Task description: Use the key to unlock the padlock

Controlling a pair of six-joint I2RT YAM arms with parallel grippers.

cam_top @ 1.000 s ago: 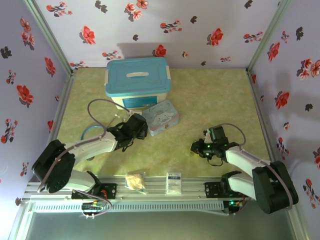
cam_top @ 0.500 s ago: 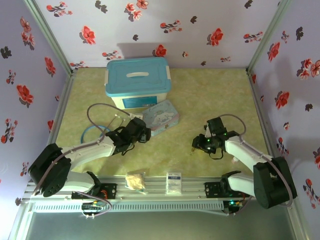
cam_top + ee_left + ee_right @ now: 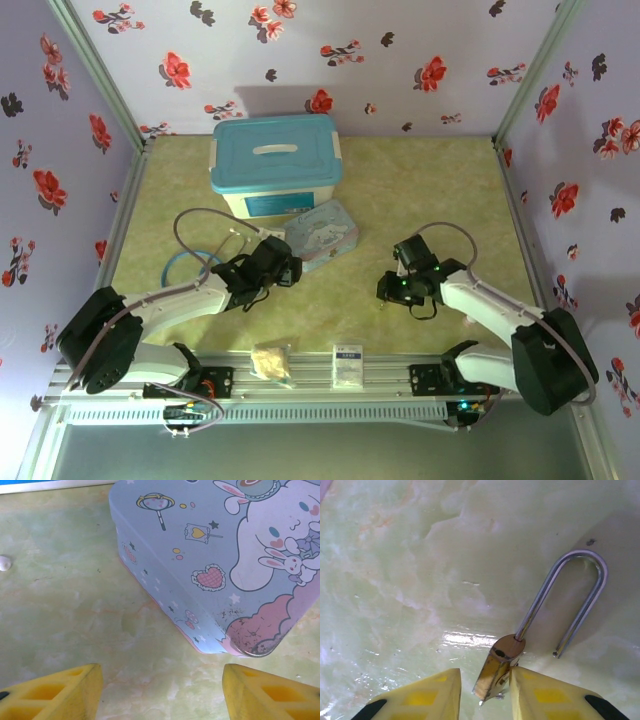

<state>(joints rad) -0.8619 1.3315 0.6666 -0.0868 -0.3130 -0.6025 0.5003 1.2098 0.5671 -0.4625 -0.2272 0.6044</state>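
Brass shows on the padlock (image 3: 496,671) body, which we see end-on and tilted, low on the table (image 3: 395,570) right of centre. Its silver shackle (image 3: 580,580) sticks up at a slant over the pale green surface. One leg runs into the body, and the other ends free just beside it. The right gripper (image 3: 485,676) has the body between its yellow fingers (image 3: 420,695), which stand narrow. The body is against the right-hand finger with a slit of table on the other side, so we cannot tell whether it is clamped. The right arm (image 3: 490,310) bends in from its base towards the middle, wrist low. The left arm (image 3: 170,298) stretches towards the tin (image 3: 225,555). The left gripper (image 3: 160,690) is spread wide over bare table, holding nothing.
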